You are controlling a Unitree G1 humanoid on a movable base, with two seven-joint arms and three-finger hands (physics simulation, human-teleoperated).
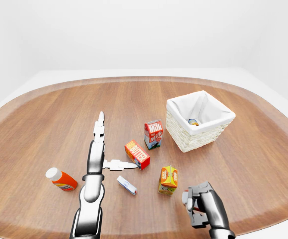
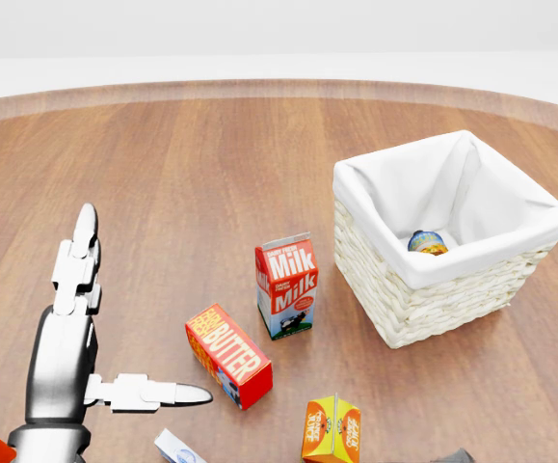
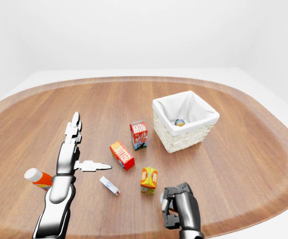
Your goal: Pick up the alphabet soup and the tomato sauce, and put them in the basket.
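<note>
The white-lined wicker basket (image 2: 406, 264) stands at the right of the head view. Inside it lies one can (image 2: 427, 242) with a blue and yellow top; its label is hidden, so I cannot say whether it is the soup or the sauce. Another can shows in part at my right hand. My left hand (image 2: 142, 307) rests open at the lower left, one finger pointing up and the thumb pointing right toward the butter box. Near the table's bottom edge in the left-eye view, my right hand (image 1: 201, 202) is curled around that can, partly visible between its fingers.
A milk carton (image 2: 286, 286) stands left of the basket. Below it lie a red butter box (image 2: 228, 355) and an orange juice carton (image 2: 332, 430). A small white box (image 1: 127, 185) and a red bottle with a white cap (image 1: 61, 179) lie beside my left arm.
</note>
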